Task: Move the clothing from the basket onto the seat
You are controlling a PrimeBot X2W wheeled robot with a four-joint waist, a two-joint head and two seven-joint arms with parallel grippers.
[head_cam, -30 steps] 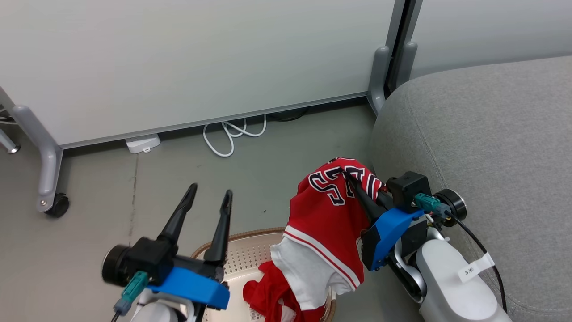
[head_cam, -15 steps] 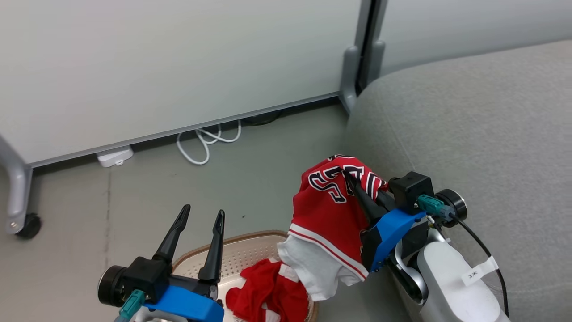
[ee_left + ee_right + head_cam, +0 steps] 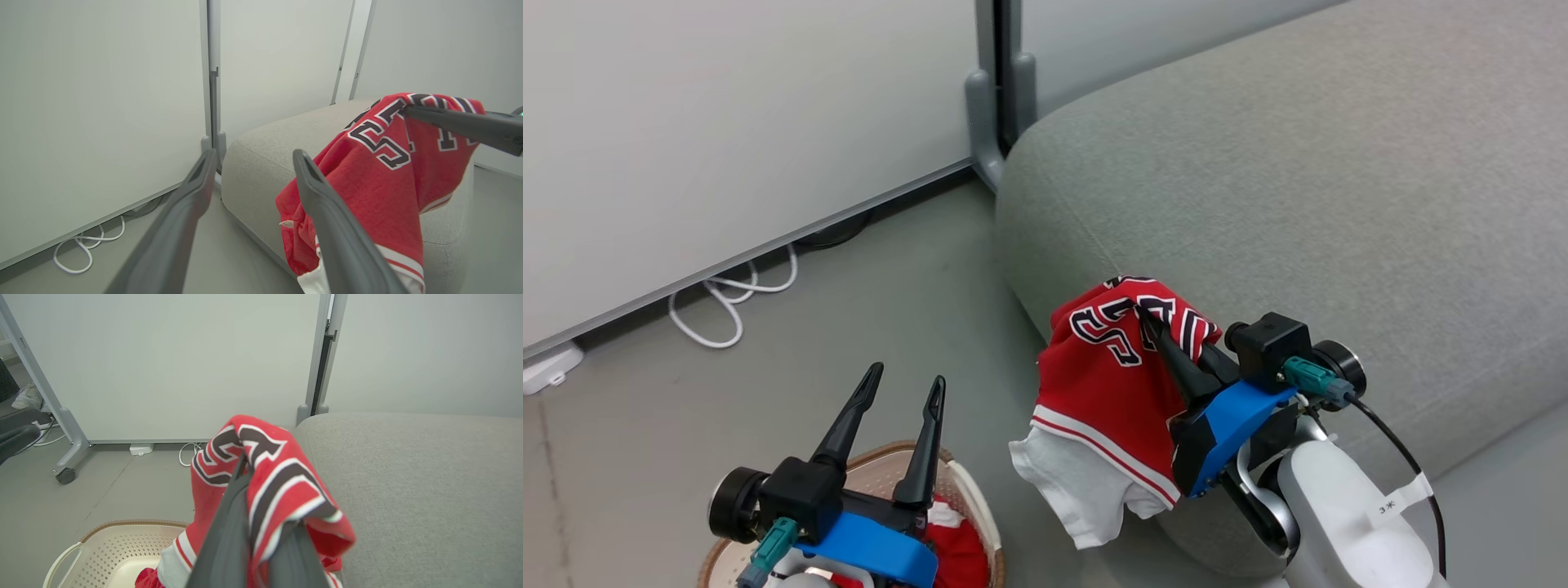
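Red jersey (image 3: 1107, 371) hangs clamped in the right gripper (image 3: 1150, 317) at the near edge of the seat (image 3: 1339, 204). Released here, it could slide to the floor (image 3: 890, 310). Fingers apart, the left gripper (image 3: 907, 374) holds nothing.

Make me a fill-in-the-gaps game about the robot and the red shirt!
1. The right gripper is shut on a red jersey, and the left gripper is ____.
2. The numerals on the jersey are ____ with white edges.
3. Another red garment lies in the ____.
4. The sofa has fabric coloured ____.
Missing words: open; black; basket; grey.
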